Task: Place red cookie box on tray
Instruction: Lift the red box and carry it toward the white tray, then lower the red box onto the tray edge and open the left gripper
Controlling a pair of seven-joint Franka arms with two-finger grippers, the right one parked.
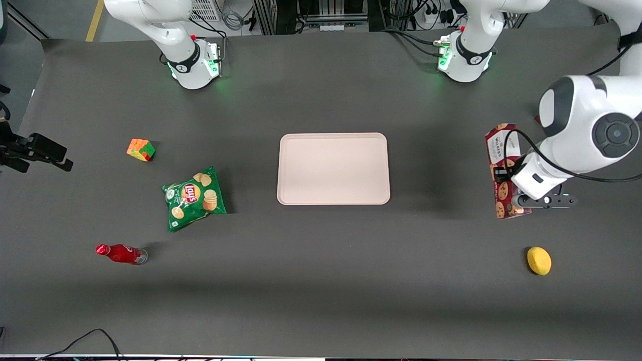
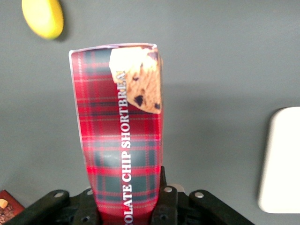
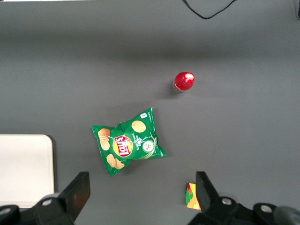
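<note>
The red cookie box (image 1: 500,165), a long tartan carton with cookie pictures, is at the working arm's end of the table, apart from the tray. My left gripper (image 1: 512,198) is shut on it around the middle of its length. In the left wrist view the box (image 2: 119,122) runs out from between the gripper's (image 2: 127,199) black fingers (image 2: 165,201), which press on its two sides. The pale pinkish-beige tray (image 1: 333,145) lies flat mid-table with nothing on it; its edge also shows in the left wrist view (image 2: 283,159).
A yellow rounded object (image 1: 538,260) lies nearer the front camera than the box. A corner of a dark brown package (image 2: 7,204) shows by the gripper. Toward the parked arm's end lie a green chips bag (image 1: 193,198), a colour cube (image 1: 141,149) and a red bottle (image 1: 120,253).
</note>
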